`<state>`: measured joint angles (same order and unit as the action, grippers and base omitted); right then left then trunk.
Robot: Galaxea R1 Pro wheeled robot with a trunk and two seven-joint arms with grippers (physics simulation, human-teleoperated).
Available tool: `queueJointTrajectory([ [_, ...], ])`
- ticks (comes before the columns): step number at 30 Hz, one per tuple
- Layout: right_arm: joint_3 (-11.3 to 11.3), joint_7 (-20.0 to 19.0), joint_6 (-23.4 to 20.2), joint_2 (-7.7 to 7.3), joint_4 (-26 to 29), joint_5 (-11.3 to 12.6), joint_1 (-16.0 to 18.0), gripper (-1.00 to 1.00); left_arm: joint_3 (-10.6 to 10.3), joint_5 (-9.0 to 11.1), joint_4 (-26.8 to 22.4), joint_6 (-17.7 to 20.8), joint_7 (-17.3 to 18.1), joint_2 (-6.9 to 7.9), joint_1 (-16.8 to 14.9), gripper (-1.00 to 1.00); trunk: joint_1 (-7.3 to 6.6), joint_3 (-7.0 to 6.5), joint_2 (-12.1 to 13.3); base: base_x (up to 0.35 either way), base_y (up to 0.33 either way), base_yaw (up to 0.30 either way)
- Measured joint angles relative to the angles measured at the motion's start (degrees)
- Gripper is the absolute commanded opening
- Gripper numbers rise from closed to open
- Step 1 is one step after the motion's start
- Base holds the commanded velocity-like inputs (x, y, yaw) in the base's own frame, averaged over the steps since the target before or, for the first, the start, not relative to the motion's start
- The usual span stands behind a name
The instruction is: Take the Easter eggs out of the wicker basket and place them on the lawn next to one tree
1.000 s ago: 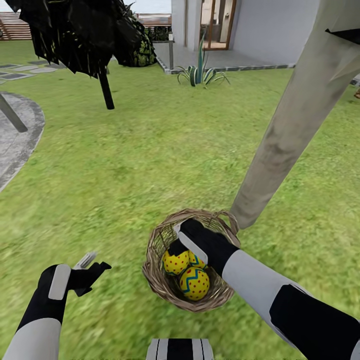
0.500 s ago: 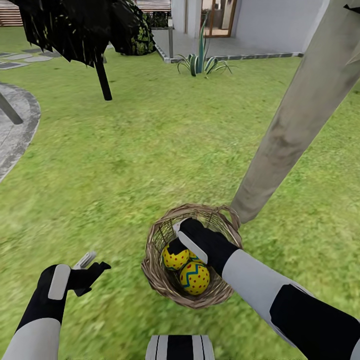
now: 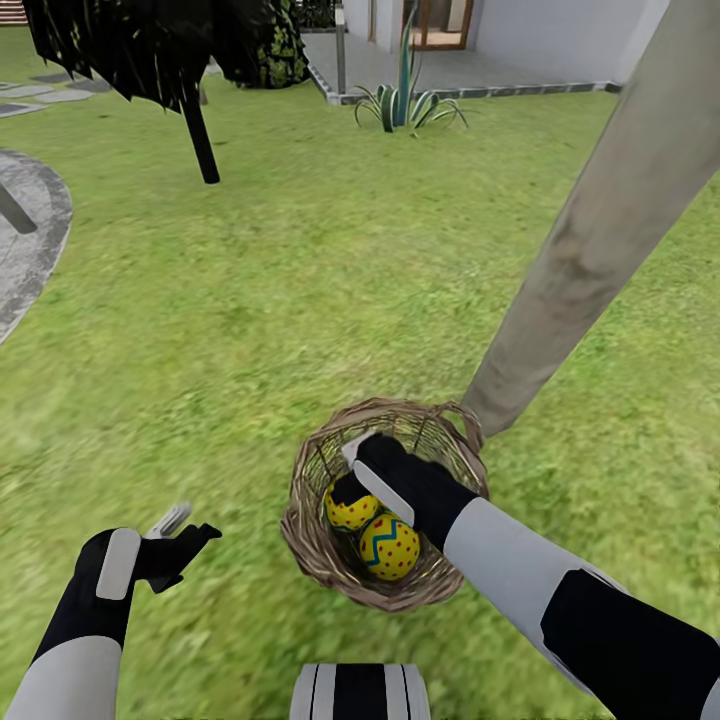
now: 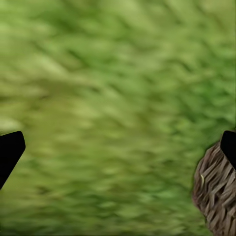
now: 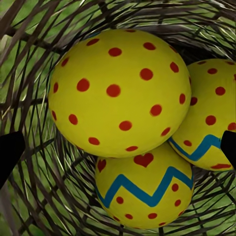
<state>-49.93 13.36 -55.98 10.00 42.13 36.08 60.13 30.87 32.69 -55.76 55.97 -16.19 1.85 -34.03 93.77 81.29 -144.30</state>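
The wicker basket (image 3: 318,545) stands on the lawn (image 3: 250,330) at the foot of the pale tree (image 3: 600,230). Inside it lie the three Easter eggs, yellow with red dots; two show in the head view (image 3: 352,512) (image 3: 390,548). My right gripper (image 3: 345,492) reaches down into the basket just above them. In the right wrist view the eggs (image 5: 118,91) (image 5: 145,191) (image 5: 211,123) lie close ahead of the right gripper (image 5: 118,150), whose fingertips (image 5: 10,152) stand wide apart at the edges. My left gripper (image 3: 185,535) hovers open over grass left of the basket (image 4: 216,196).
A thin black-trunked dark tree (image 3: 195,140) stands far left, with a grey paved patio (image 3: 30,240) beyond it. A spiky green plant (image 3: 405,100) and the white house (image 3: 560,40) lie at the back. Open grass stretches around the pale trunk.
The whole picture has slid upward, so the camera has moved. My right gripper stays inside the basket over the eggs. The left arm holds its place.
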Motion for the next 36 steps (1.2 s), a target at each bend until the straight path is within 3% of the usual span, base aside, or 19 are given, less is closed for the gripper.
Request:
queueJointTrajectory([
  [15,0.0,0.5,2.1,0.00,0.4,-0.5,0.0,1.00,0.0,0.0,0.0,-0.1,0.0,-0.02,0.0,1.00,0.36,3.11,-0.2,0.000,0.000,0.000],
  [21,0.0,5.3,2.4,0.00,1.1,-0.4,0.0,1.00,0.0,0.0,0.0,-0.1,0.0,-0.06,0.0,1.00,0.46,3.99,-0.2,0.000,0.000,0.000],
  [30,0.0,6.2,2.5,0.00,2.3,-0.4,0.0,1.00,0.0,0.0,0.0,-0.1,0.0,-0.09,0.0,1.00,0.70,5.98,-0.4,0.000,0.000,0.000],
  [36,0.0,6.0,2.8,0.00,2.4,-0.4,0.0,1.00,0.0,0.0,0.0,-0.1,0.0,-0.09,0.0,1.00,0.69,5.99,-0.4,0.000,0.000,0.000],
])
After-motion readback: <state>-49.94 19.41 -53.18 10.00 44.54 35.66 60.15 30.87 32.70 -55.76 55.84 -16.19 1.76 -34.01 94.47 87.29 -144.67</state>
